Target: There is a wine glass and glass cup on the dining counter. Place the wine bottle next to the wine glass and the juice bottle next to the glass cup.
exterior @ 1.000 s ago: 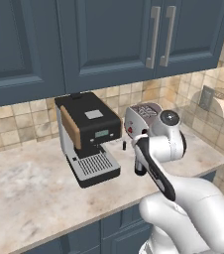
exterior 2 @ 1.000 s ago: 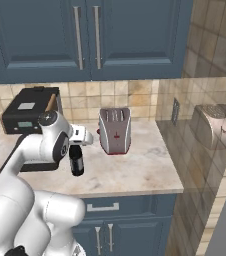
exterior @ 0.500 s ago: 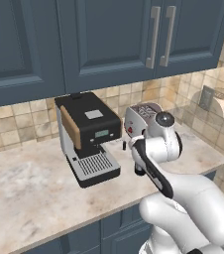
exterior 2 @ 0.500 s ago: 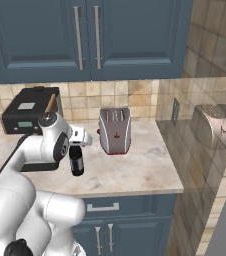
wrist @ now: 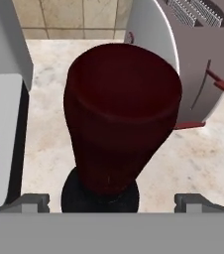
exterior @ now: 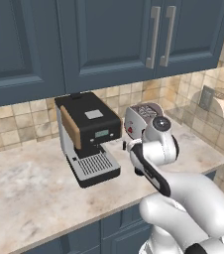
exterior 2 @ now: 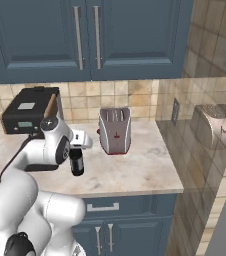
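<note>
Wine bottle (wrist: pixel 119 119), seen from above: its dark red top sits directly under the tool (wrist: pixel 113 201), between the two fingertips, which stand wide apart at either side without touching it; the tool is open. To the tool's left, the coffee machine (exterior: pixel 86 136); to its right, the toaster (exterior 2: pixel 115 130). In the right base view the bottle (exterior 2: pixel 76 162) stands upright on the marbled bench (exterior 2: pixel 130 175), just below the hand.

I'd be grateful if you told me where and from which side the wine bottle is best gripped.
Grip the wine bottle by its narrow dark red top, coming straight down. It stands upright between the coffee machine and the toaster, so side approaches look cramped. The open gripper hangs above it.
</note>
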